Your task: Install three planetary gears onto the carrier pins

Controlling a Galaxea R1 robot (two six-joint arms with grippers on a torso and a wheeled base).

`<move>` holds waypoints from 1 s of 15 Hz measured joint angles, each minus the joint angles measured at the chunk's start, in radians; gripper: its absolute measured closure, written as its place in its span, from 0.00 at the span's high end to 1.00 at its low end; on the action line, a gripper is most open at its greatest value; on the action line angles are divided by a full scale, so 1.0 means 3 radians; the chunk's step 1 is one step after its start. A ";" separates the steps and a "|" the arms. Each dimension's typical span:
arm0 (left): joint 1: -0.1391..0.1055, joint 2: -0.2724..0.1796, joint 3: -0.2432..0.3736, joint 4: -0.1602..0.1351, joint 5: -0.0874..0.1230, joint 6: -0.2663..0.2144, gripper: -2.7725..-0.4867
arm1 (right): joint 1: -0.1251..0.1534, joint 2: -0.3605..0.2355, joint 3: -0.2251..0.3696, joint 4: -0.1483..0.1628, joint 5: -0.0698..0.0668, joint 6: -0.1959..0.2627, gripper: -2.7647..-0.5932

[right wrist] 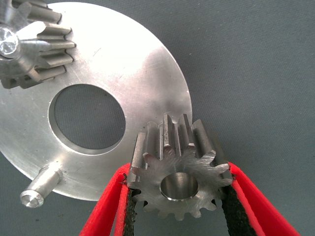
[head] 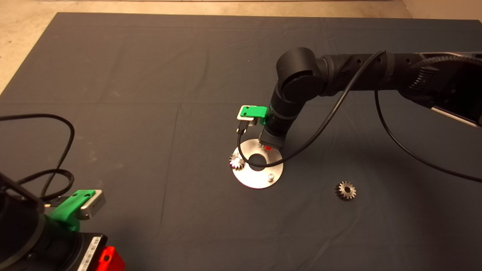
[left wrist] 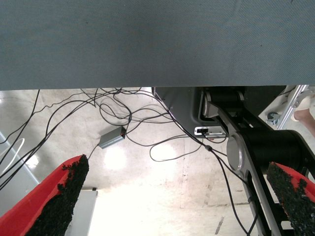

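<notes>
1. Silvery toothed planetary gear (right wrist: 179,169) sits pinched between the right claw's (right wrist: 178,206) red fingers, over the flat round metal disc's (right wrist: 147,73) rim.
2. Second gear (head: 237,161) sits on a pin; third gear (head: 345,190) lies on the dark mat (head: 150,75).
3. Left claw (left wrist: 172,196) waits at the lower left, fingers spread, empty.

There are three gears: one (head: 237,161) sits on a pin, one (right wrist: 179,169) is between red fingers above the disc (head: 251,180), one (head: 345,190) lies on the mat (head: 150,75). One disc. One bare pin (head: 270,176) shows.
</notes>
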 joint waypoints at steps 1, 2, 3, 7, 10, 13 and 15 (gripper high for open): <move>-0.0001 -0.0011 0.0000 0.0000 0.0000 0.0000 0.93 | 0.0000 0.0000 0.0000 -0.0013 0.0000 0.0000 0.20; -0.0002 -0.0028 0.0000 0.0000 0.0000 0.0000 0.93 | 0.0000 -0.0001 0.0000 -0.0026 0.0001 0.0000 0.20; -0.0007 -0.0040 0.0000 0.0000 0.0000 0.0000 0.93 | -0.0001 -0.0007 0.0000 -0.0030 0.0001 0.0000 0.20; -0.0007 -0.0051 0.0000 -0.0001 0.0000 0.0000 0.93 | -0.0001 -0.0009 0.0000 -0.0040 0.0000 0.0000 0.20; -0.0007 -0.0055 0.0000 -0.0001 0.0000 0.0000 0.93 | -0.0003 -0.0009 0.0000 -0.0043 0.0000 0.0000 0.20; -0.0007 -0.0059 0.0000 -0.0001 0.0000 0.0000 0.93 | -0.0018 -0.0008 0.0000 -0.0045 0.0001 0.0000 0.20; -0.0007 -0.0062 0.0000 -0.0001 0.0000 0.0000 0.93 | -0.0028 -0.0007 0.0000 -0.0045 0.0001 0.0000 0.20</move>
